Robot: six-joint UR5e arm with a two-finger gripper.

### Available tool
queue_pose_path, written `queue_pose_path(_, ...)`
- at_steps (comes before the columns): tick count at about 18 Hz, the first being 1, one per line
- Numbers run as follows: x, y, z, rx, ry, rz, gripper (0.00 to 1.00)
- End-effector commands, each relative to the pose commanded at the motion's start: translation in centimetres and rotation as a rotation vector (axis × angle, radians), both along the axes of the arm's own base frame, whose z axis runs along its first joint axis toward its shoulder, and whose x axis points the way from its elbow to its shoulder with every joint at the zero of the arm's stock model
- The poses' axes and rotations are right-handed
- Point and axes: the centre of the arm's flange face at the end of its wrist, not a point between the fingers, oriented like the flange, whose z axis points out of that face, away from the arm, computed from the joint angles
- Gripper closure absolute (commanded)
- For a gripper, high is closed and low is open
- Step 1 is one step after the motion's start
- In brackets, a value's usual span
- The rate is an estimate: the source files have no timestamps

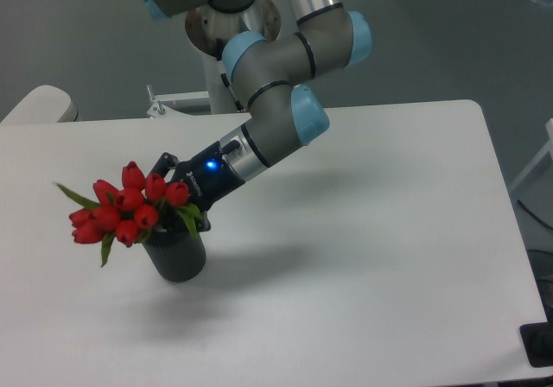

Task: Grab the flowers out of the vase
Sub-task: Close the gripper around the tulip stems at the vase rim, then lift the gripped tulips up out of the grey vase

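The white table (363,257) stands on a grey floor (78,33). Near its left front stands the dark vase (179,256), with the red flowers (128,211) leaning left from its mouth. The gripper (177,204) reaches down-left into the bunch; whether its fingers are closed on the stems I cannot tell.

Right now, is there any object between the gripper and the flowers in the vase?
Nothing visible does. The gripper is already at the flowers, just above the mouth of the vase; the buds and leaves hide its fingertips.
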Motion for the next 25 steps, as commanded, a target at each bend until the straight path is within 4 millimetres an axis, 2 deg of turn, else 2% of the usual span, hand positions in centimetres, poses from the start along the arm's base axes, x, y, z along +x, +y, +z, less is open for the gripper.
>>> queue_pose_path(6, -1.5, -0.6, 1.8, 0.068, -0.103, 0.056, 0.95)
queue_pose_path(11, -3.0, -1.7, 5.1, 0.038, -0.144, 0.125, 0.95)
queue_pose_path(16, -3.5, -1.3, 7.6, 0.009, -0.187, 0.157, 0.95)
queue_pose_path(21, -5.1, -0.2, 12.1, 0.013, -0.218, 0.186, 0.95)
queue_pose_path(25, -6.5, 0.4, 14.8, -0.010, -0.258, 0.222, 0.95)
